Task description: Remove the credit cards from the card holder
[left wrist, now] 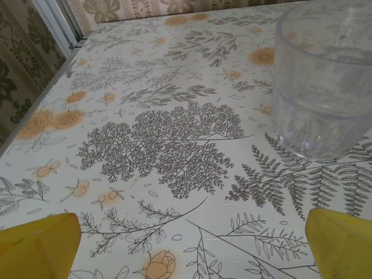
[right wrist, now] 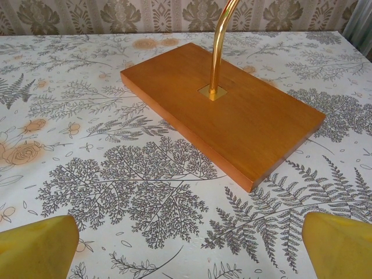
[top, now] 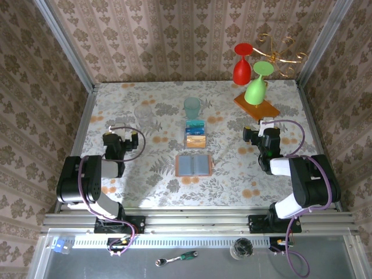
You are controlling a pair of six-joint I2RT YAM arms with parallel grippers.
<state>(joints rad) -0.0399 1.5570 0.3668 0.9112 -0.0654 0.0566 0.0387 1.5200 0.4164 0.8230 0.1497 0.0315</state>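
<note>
A holder (top: 193, 165) lies open and flat mid-table, tan-edged with grey inner pockets. Just beyond it teal, blue and orange-gold credit cards sit in a grey-edged card holder. My left gripper (top: 123, 136) sits to the left of them, open and holding nothing. In the left wrist view that gripper (left wrist: 189, 256) has its yellow fingertips (left wrist: 38, 247) far apart over bare cloth. On the other side of the cards is my right gripper (top: 260, 133), also open; the right wrist view shows this gripper (right wrist: 189, 256) with nothing between its fingertips (right wrist: 340, 244).
A teal translucent cup (top: 192, 106) stands behind the cards. A clear glass (top: 145, 112) (left wrist: 325, 75) is ahead of the left gripper. A wooden slab (top: 256, 104) (right wrist: 226, 110) with a gold rod (right wrist: 218, 46) holds red and green glasses at back right.
</note>
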